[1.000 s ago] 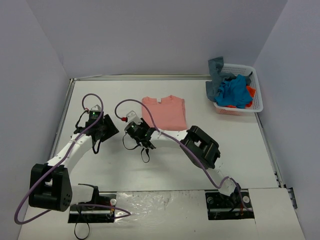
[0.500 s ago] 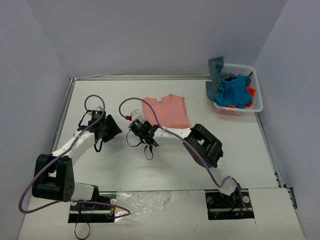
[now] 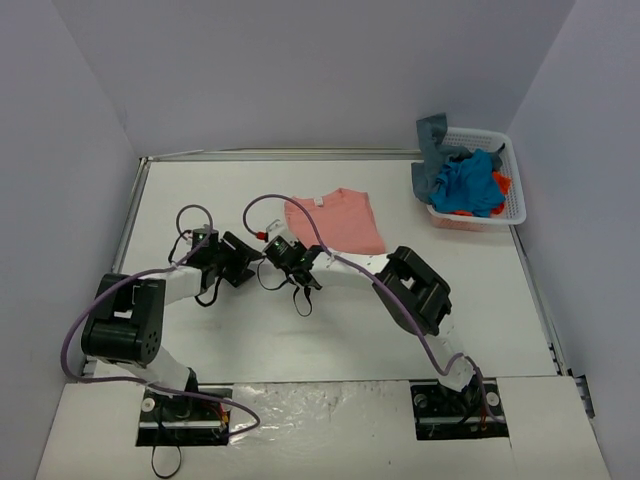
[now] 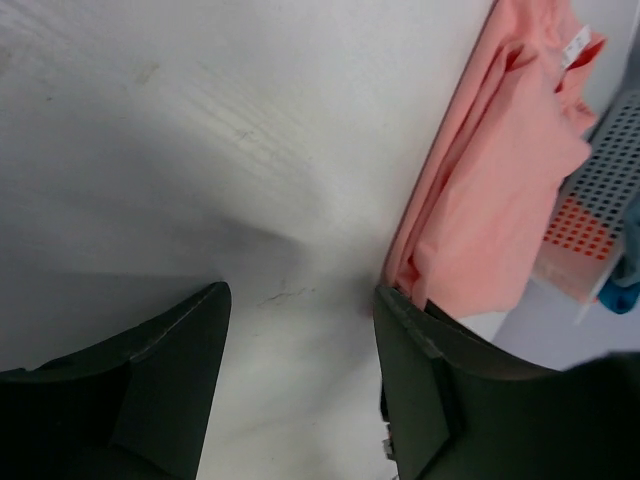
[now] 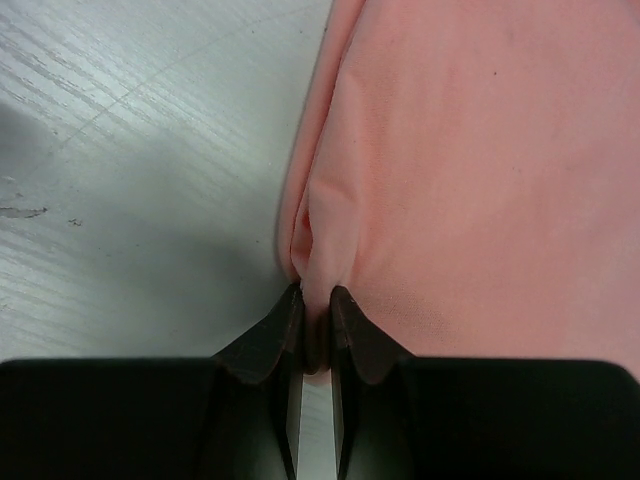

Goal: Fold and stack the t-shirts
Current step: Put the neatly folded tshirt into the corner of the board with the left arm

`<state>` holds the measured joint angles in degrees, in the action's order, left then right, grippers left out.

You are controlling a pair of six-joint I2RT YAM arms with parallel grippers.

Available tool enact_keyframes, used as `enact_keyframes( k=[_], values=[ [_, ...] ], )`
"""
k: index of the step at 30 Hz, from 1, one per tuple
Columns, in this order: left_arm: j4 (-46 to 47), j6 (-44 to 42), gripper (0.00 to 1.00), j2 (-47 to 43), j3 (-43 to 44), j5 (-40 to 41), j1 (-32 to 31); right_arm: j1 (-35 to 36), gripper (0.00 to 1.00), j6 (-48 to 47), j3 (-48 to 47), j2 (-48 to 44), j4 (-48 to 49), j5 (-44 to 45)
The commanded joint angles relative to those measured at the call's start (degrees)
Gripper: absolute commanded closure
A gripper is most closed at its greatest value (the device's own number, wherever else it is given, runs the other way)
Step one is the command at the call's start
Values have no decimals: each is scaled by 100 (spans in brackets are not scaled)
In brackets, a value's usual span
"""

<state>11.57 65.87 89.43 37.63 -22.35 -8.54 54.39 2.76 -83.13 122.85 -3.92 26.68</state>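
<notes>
A salmon-pink t-shirt [image 3: 338,220] lies flat, folded narrow, at the table's back middle. My right gripper [image 3: 300,252] is at its near left corner, shut on a small fold of the pink cloth [image 5: 330,230] that stands up between the fingertips [image 5: 316,305]. My left gripper [image 3: 252,268] sits low over bare table just left of that corner, open, nothing between its fingers [image 4: 300,295]; the pink shirt's edge [image 4: 500,180] lies just beyond its right finger. Bright blue [image 3: 466,185], slate grey-blue [image 3: 431,150] and orange-red [image 3: 501,183] t-shirts are heaped in the basket.
The white lattice basket [image 3: 512,190] stands at the back right, against the right wall; it also shows behind the pink shirt as a lattice wall [image 4: 600,170]. A raised rail [image 3: 280,155] borders the table's far edge. Both arms crowd the table's left middle.
The left arm has swung right, close to the shirt's near left corner, and its jaws have widened. The right gripper has shut on the pink shirt's edge and shifted slightly right.
</notes>
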Motion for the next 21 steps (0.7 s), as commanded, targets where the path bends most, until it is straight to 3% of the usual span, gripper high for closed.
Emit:
enact_keyframes(
  k=[1, 10, 15, 21],
  values=[
    [1074, 874, 42, 118, -167, -252, 27, -25, 100, 163, 104, -15, -961, -462],
    [2638, 1673, 41, 767, -422, -533, 19, -16, 100, 207, -45, -77, -909, -523],
    [4035, 2219, 41, 1366, -669, -709, 1, -16, 100, 224, -124, -129, -891, -541],
    [4222, 2115, 40, 1788, -564, -762, -201, -16, 100, 260, -194, -208, -882, -567]
  ],
)
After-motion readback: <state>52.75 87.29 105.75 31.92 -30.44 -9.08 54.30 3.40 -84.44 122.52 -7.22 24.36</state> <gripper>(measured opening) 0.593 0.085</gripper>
